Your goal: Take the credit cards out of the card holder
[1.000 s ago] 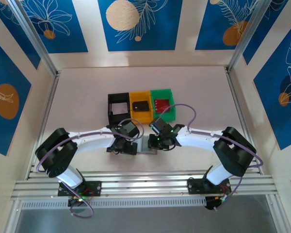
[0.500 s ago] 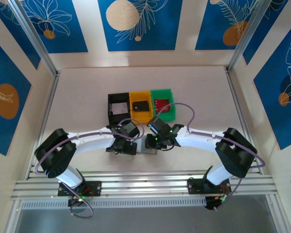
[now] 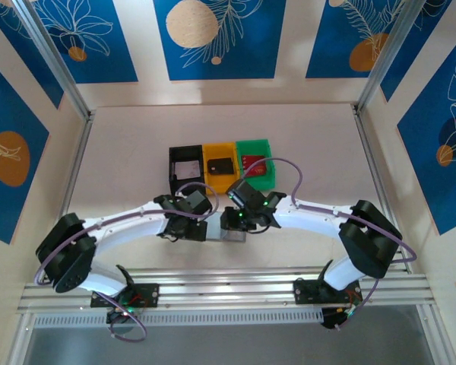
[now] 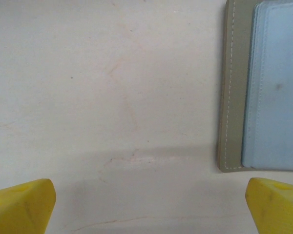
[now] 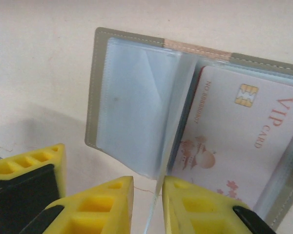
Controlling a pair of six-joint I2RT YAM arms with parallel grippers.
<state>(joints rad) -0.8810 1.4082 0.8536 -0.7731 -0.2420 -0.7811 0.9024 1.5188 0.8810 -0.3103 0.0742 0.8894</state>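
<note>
The left gripper [image 4: 146, 207] hovers, fingers spread wide, over bare tabletop [image 4: 112, 97] just left of the grey card holder [image 5: 92, 97], which lies open between the two grippers. A pink VIP card [image 5: 234, 131] sits in one sleeve, while the right gripper [image 5: 147, 195], fingers narrowly parted, straddles a clear sleeve leaf [image 5: 173, 122] at the holder's edge.

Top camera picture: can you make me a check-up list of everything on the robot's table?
Surface: pale beige table, nothing spilled.
Job's things: grey folding card holder lies open; pink VIP card sits in its sleeve.
Clutter: black plastic bin, yellow bin, green bin, something flat in each.
Grippers: left gripper wide open over bare table; right gripper slightly open around a clear plastic sleeve.
Cables: purple cables loop along both arms.
Surroundings: blue flower-patterned walls, aluminium rails.
</note>
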